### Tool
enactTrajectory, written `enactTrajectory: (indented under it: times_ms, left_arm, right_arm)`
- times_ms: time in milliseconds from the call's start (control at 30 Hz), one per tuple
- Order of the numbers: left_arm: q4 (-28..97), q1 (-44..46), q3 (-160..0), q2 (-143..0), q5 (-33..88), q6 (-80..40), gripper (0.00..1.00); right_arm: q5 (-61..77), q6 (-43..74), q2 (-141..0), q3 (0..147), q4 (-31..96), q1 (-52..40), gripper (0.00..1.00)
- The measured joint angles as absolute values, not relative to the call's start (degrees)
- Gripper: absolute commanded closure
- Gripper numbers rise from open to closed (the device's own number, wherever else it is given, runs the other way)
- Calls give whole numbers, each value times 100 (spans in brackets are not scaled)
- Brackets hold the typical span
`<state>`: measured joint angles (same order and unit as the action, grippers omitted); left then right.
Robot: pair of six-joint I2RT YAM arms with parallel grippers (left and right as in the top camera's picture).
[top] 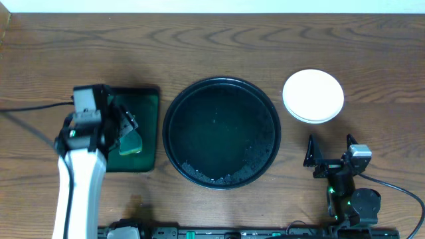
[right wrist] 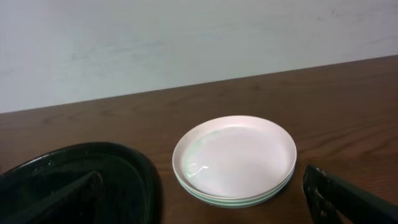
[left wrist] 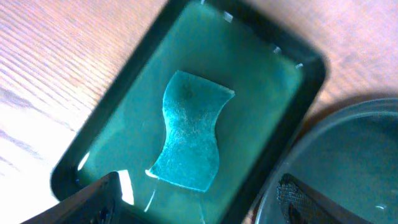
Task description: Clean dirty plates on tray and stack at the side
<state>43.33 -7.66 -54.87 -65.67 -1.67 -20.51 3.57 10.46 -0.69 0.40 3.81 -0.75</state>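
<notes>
**Plates stacked beside the tray, both grippers open**

The plates [top: 313, 96] sit in one stack on the table [top: 219, 40], just off the right rim of the tray [top: 221, 133] and toward its far side. The right wrist view shows a white plate on top and pale turquoise edges under it. The stack stands apart from the tray, not touching it. No plate lies in the tray. Its black floor carries only small pale specks, thickest along the near rim.

The left gripper [left wrist: 198, 180] hangs over the green tray [top: 147, 99], which lies just left of the black tray. Its fingers [left wrist: 93, 202] are spread wide and grip nothing. A teal sponge [left wrist: 189, 140], curved in at its sides, lies flat in the green tray below and between them.

The right gripper [top: 330, 149] is near the front right of the table, on the near side of the stack and well clear of it. Its jaws are spread apart and empty, pointing toward the plates.
</notes>
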Motion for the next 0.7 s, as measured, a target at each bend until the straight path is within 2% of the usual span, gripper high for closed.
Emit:
enactTrajectory:
  times_ms: [233,400,700]
  left_arm:
    - [4305,8,-4807,-3621,-180,-1450,20]
    - [4219,130,-4088,-1752,-187,-1017,20]
    - [2679,143,-2263,-331,-185,-64,20]
  right_arm:
    - [338,1044,-69,40,386,-75,1]
    - [331,1046,-69,40,384,-75,1]
    - [318,1044,-69,40,384,-75,1]
